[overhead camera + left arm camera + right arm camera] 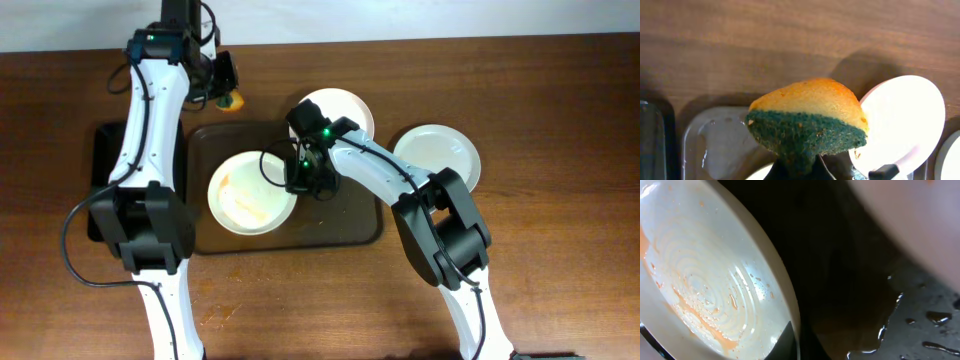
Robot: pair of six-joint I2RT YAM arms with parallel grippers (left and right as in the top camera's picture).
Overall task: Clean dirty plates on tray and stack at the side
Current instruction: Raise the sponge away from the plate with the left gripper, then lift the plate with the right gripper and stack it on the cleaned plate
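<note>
A dirty white plate smeared with orange sauce lies on the brown tray; it fills the left of the right wrist view. My right gripper is shut on that plate's right rim. My left gripper is held over the bare table behind the tray, shut on an orange and green sponge. A second white plate sits at the tray's far edge, also in the left wrist view. A white plate lies on the table right of the tray.
A black tray lies left of the brown tray under my left arm. Water drops sit on the brown tray's wet surface. The brown wooden table surrounds everything.
</note>
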